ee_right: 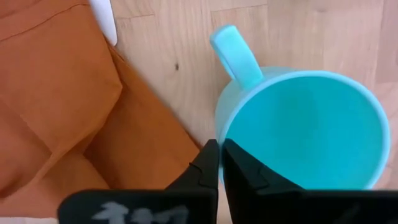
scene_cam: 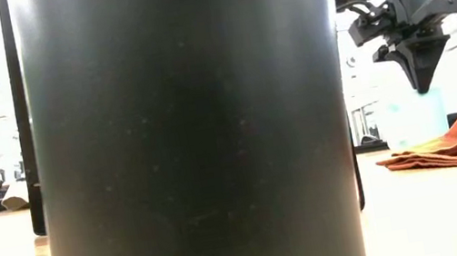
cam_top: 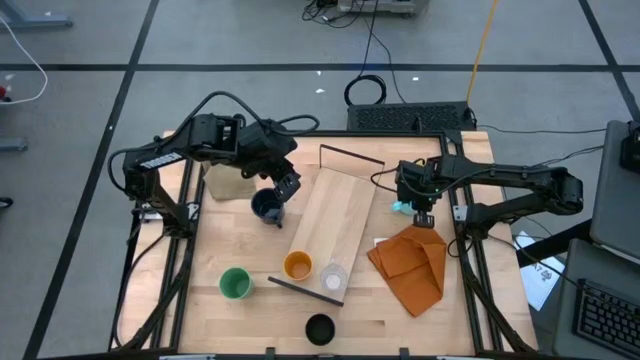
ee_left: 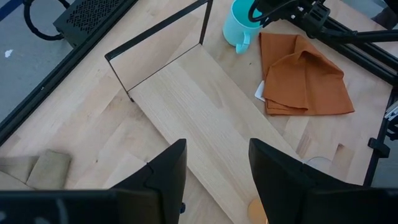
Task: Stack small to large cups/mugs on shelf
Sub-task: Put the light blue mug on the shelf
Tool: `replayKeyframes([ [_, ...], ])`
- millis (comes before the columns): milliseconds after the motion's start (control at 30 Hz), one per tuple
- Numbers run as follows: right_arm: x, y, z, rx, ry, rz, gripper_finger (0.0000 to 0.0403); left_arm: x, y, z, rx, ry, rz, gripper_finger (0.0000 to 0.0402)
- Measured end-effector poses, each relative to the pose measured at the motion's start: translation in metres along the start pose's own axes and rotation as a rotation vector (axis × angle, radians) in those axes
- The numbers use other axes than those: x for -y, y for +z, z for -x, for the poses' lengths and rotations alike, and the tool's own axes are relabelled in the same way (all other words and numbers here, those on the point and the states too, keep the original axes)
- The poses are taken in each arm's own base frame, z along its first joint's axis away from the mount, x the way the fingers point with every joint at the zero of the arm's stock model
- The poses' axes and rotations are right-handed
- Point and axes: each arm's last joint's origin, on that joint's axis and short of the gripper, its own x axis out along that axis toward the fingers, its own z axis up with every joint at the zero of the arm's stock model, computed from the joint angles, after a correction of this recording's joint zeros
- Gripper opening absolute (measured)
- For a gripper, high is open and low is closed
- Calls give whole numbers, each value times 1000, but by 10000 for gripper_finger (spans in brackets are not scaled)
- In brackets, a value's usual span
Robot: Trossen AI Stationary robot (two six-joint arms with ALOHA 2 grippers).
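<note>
The right gripper is closed, fingertips pressed together on the rim of the light-blue mug; it pinches the mug's wall. This mug stands on the table just right of the shelf, beside the orange cloth. The left gripper hangs half open over the dark navy mug, left of the shelf. The orange cup and clear cup stand at the shelf's near end; the green cup and black cup stand on the table nearer.

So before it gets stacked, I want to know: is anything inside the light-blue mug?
The light-blue mug looks empty inside. The right gripper, fingers shut, pinches its rim and hides a small part of the interior by the near wall.
</note>
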Motion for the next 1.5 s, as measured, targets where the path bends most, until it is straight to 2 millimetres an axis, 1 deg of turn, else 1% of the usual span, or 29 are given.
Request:
replayKeyframes([
  [200, -2, -2, 2, -18, 1, 27, 1, 0, 0, 0, 0, 0, 0, 175],
  [400, -2, 0, 24, 68, -24, 26, 0, 0, 0, 0, 0, 1, -16, 175],
  [533, -3, -1, 38, 69, -31, 10, 0, 0, 0, 0, 0, 1, -15, 175],
  [667, -9, -1, 51, 113, -33, 12, 0, 0, 0, 0, 0, 1, -15, 175],
  [800, -19, 3, 65, 147, -26, 24, 0, 0, 0, 0, 1, 1, -15, 175],
  [1000, -40, 9, 90, 235, 1, 55, 0, 0, 0, 0, 1, 1, -15, 175],
  [1133, -52, 15, 102, 283, 23, 56, 0, 0, 0, 0, 1, 1, -14, 175],
  [1300, -71, 27, 110, 361, 62, 74, 0, 0, 0, 0, 0, -4, 16, 175],
  [1400, -82, 35, 111, 396, 87, 89, 0, 1, -1, 0, -17, -34, 54, 175],
  [1500, -90, 44, 110, 390, 82, 110, 0, 4, -2, 0, -31, -54, 71, 175],
])
